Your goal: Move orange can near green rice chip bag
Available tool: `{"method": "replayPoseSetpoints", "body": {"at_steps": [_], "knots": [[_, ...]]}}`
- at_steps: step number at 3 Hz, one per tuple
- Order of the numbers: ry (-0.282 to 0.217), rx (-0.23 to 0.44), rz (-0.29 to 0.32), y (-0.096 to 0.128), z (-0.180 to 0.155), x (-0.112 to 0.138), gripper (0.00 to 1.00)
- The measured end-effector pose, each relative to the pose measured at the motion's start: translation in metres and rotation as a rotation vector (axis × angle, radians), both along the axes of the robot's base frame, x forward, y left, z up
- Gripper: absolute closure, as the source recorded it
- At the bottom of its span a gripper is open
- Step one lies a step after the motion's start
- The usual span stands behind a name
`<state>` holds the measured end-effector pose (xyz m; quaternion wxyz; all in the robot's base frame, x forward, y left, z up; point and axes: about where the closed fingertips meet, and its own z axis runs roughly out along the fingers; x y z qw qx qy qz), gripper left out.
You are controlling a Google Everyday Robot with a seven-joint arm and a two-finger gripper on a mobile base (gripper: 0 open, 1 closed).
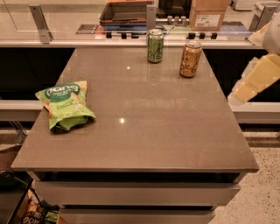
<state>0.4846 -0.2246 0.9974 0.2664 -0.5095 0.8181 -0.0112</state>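
Note:
The orange can [190,59] stands upright at the far right of the grey table [144,131]. The green rice chip bag [64,105] lies flat near the table's left edge, far from the can. My gripper [256,81] is part of the pale arm at the right edge of the view. It is beside the table, to the right of the orange can and apart from it. It holds nothing that I can see.
A green can [155,45] stands upright at the far edge, left of the orange can. Behind the table runs a counter with a glass rail, a tray [127,13] and a cardboard box [209,15]. Drawers sit under the table's front edge.

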Motion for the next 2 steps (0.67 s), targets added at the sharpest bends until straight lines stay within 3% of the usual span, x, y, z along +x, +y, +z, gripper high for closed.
{"method": "replayPoseSetpoints", "body": {"at_steps": [2], "knots": [[-0.098, 0.177, -0.239, -0.013, -0.010, 0.068, 0.00]]}}
